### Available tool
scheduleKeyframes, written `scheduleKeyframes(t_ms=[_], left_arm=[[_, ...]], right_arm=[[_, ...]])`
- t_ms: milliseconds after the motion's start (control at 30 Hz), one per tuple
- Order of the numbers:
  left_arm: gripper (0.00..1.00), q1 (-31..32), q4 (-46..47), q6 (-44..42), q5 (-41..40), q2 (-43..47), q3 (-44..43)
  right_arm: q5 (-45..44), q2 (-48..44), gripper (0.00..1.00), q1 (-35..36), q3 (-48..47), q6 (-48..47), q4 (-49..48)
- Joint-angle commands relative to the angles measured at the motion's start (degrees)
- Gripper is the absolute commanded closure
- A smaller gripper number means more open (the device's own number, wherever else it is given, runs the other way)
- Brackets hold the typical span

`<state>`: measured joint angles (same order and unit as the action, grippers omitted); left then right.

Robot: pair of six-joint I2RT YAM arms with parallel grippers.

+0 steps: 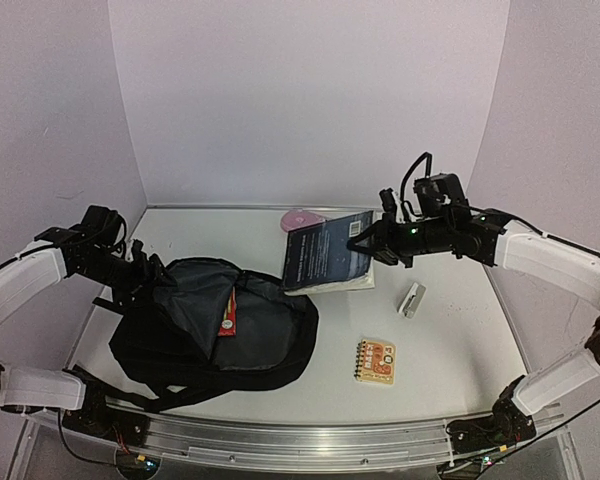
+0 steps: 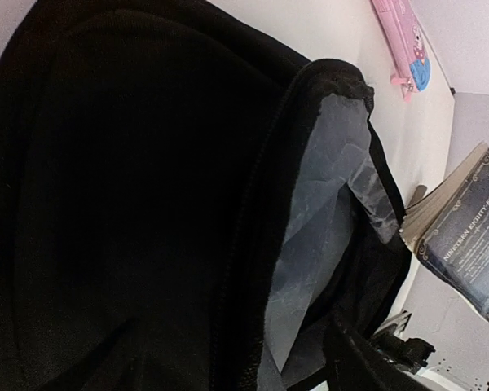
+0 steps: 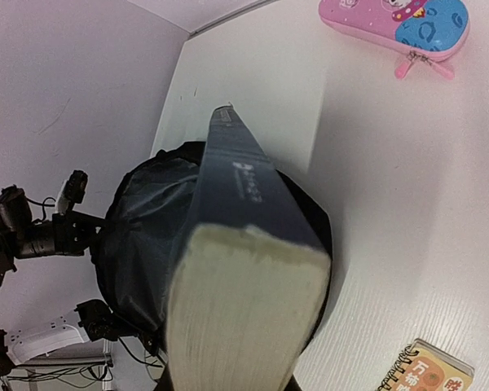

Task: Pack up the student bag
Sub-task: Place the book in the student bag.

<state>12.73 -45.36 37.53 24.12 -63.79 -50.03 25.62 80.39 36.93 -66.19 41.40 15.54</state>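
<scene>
The bag [image 1: 270, 345] lay gaping on the left of the surface [image 1: 460, 335], the right gripper [image 1: 372, 243] clenched on a book [image 1: 325, 250] just right of its mouth, long axis pointing in, while I couldn't tell whether the left gripper [image 1: 142, 273] at the rim gripped anything.

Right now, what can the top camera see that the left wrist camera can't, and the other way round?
Only the top camera shows the orange notebook and all of the small white block. Only the left wrist camera shows the cartoon on the pink case and readable lettering on the book. Both show the student bag, open with grey lining, plus the book and pink case.
</scene>
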Motion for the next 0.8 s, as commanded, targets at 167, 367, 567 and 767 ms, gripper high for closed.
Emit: scheduleKeyframes(t_ms=[167, 367, 567, 767], left_arm=[[0.97, -0.3, 10.2, 1.3, 7.0, 3.9, 0.4], [1.0, -0.3, 18.4, -1.7, 14.9, 9.4, -2.8], [1.0, -0.3, 22.6, -3.4, 20.9, 9.5, -7.1], [1.0, -0.3, 22.7, -5.0, 23.5, 7.5, -10.3]], right_arm=[[8.6, 2.4, 1.0, 1.6, -0.5, 7.5, -11.5], [10.2, 0.3, 1.0, 3.3, 4.3, 20.0, -25.0], [6.7, 2.0, 1.0, 8.6, 3.7, 23.8, -30.0], [3.6, 3.2, 1.0, 13.7, 4.0, 28.3, -40.9]])
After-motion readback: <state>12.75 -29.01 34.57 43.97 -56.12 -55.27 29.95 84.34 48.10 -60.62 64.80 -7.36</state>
